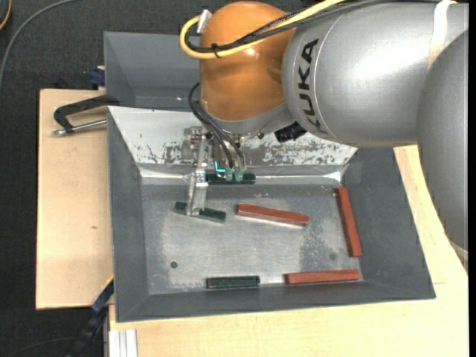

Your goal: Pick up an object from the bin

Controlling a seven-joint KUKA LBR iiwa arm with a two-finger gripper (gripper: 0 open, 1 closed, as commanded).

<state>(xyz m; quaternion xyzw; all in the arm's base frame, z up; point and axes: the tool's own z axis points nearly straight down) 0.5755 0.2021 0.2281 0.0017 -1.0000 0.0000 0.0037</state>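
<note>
My gripper [198, 201] reaches down in the left half of the bin, its tip right at a short dark green bar [213, 216] lying flat on the floor. The bar's ends stick out to the left and right of the tip. Its middle is hidden behind the gripper. Just to the right, a red-brown bar [272, 215] lies flat and slightly slanted, apart from the gripper.
A second dark green bar [233, 282] and a red-brown bar [322, 277] lie along the front wall. Another red-brown bar [348, 222] runs along the right wall. The arm with its orange cover hangs over the back of the bin.
</note>
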